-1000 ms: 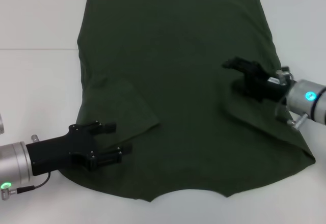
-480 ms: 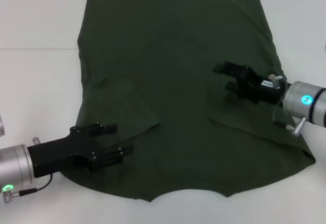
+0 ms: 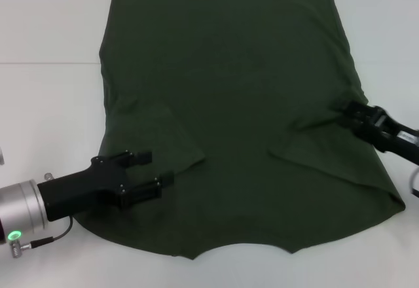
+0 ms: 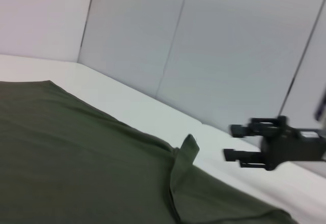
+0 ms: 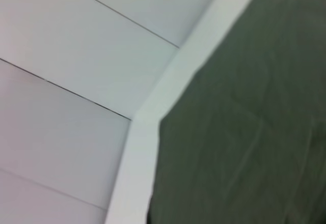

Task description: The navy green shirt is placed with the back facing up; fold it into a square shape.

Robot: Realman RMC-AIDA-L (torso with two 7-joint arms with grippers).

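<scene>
The navy green shirt [image 3: 222, 91] lies flat on the white table, plain side up, collar end toward me, with both sleeves folded inward onto the body. My left gripper [image 3: 149, 169] is open low over the shirt's near left part, beside the folded left sleeve [image 3: 163, 137]. At the shirt's right edge my right gripper [image 3: 346, 112] is open and holds nothing; the right sleeve flap [image 3: 327, 150] lies just inward of it. The left wrist view shows the shirt [image 4: 76, 158] with a raised fold and the right gripper [image 4: 239, 142] farther off, its fingers apart. In the right wrist view only shirt [image 5: 254, 132], table edge and wall panels show.
The white table [image 3: 46, 118] has bare surface to the left, right and front of the shirt. Light wall panels [image 4: 229, 46] stand behind the table.
My right gripper carried the right sleeve inward, let it go and drew back to the shirt's right edge. The sleeve now lies folded on the body. The left gripper barely shifted.
</scene>
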